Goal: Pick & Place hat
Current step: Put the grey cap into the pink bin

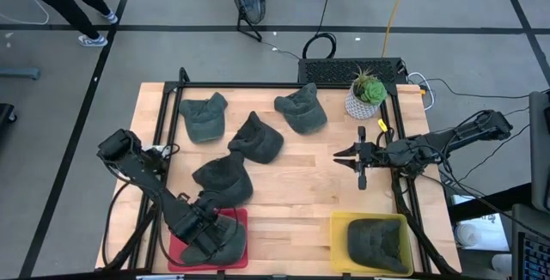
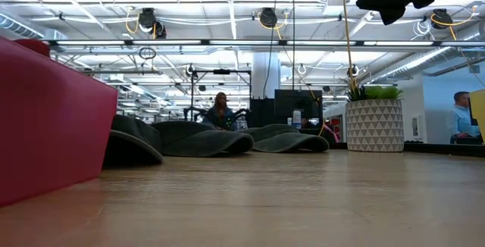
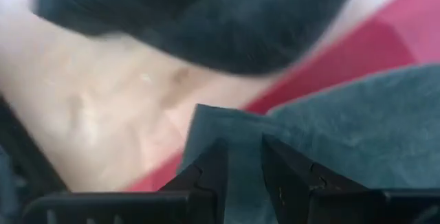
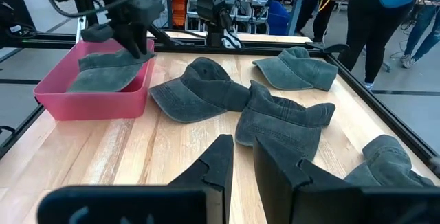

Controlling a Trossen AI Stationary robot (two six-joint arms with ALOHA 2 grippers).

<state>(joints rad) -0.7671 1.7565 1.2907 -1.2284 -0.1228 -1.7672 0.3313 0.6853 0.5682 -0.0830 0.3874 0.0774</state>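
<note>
While the left pincer [image 1: 209,233] hangs over the red bin [image 1: 176,252] at the desk's [image 1: 292,185] near left corner, its fingers [image 3: 210,176] pinch the edge of a hat [image 1: 225,237] lying in that bin. Four more hats lie loose mid-desk: one [image 1: 204,115] far left, one [image 1: 225,177] just beyond the bin, one [image 1: 256,138] in the middle, one [image 1: 302,108] nearer the plant [image 1: 366,93]. Right of them, the right pincer [image 1: 346,156] hovers over bare wood, fingers narrow and holding nothing. Another hat [image 1: 375,241] fills the yellow bin [image 1: 339,228] at the near right.
</note>
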